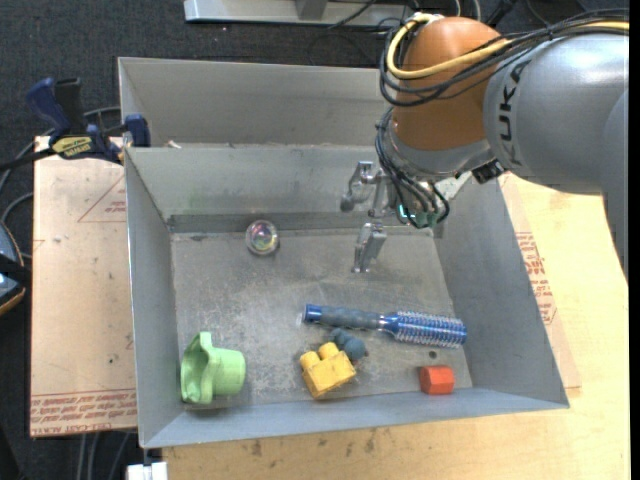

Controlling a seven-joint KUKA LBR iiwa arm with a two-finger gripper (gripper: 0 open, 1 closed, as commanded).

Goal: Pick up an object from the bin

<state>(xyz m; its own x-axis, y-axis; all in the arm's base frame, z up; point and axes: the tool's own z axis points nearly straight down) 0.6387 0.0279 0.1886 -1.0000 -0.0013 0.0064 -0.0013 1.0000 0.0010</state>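
My gripper point(364, 220) hangs over the back middle of the bin floor, open, with nothing between its two metal fingers. A small clear glassy ball point(262, 236) lies to its left by the back wall. In front of the gripper a blue hairbrush point(386, 322) lies flat, its handle pointing left and its bristles to the right. The gripper touches neither of them.
Along the front of the bin lie a green cup point(212, 370) on its side at the left, a yellow toy block point(327, 369) with a grey-blue piece point(350, 345) against it, and a small red cube point(436, 379) at the right. The arm comes in from the right.
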